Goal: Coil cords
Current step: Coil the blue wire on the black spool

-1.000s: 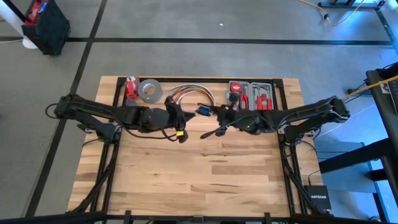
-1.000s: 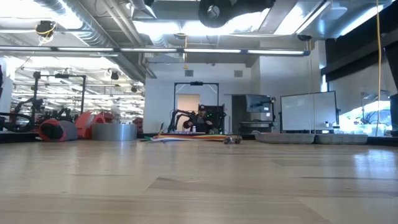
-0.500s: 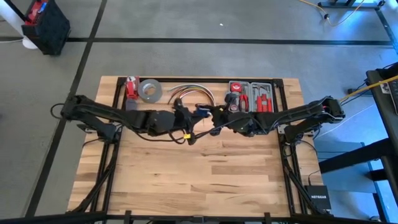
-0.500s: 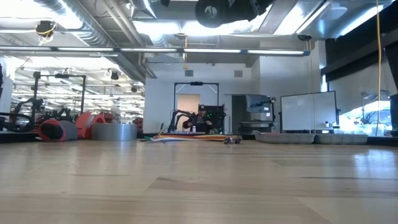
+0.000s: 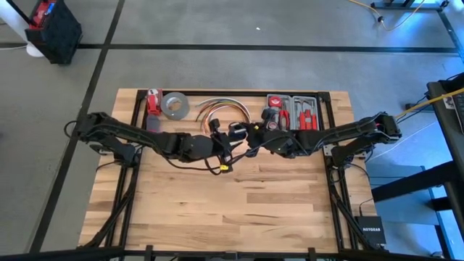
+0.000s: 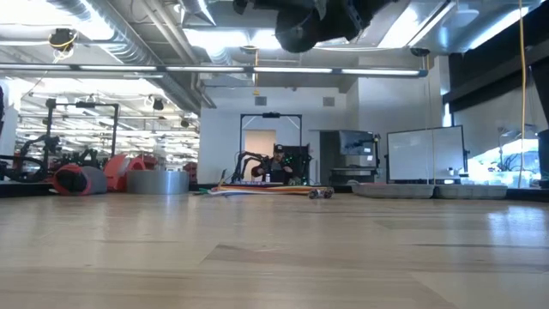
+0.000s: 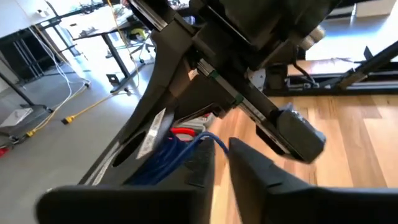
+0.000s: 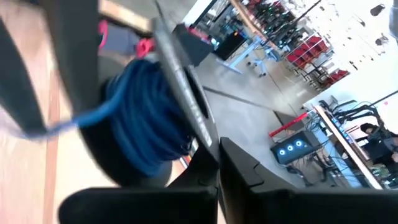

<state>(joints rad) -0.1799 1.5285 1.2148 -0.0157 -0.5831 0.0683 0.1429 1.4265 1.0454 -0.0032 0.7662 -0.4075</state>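
Meeting just in front of the arched cable bundle, both end effectors flank the cords [image 5: 237,131]: right end effector [image 5: 251,142] clamped on the coil, left end effector [image 5: 224,145] slightly parted, nearer its trailing strand.

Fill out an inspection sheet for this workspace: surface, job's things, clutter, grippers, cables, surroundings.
Surface: wooden table, near half bare.
Job's things: blue cord bunched in loops between the two grippers, above the table.
Clutter: tape roll, red item, tool case, all along the far edge.
Grippers: left gripper and right gripper meet mid-table by the cord; right shut.
Cables: orange-and-white cable bundle, arched, at the far edge.
Surroundings: concrete floor, dark bag, yellow floor cable.
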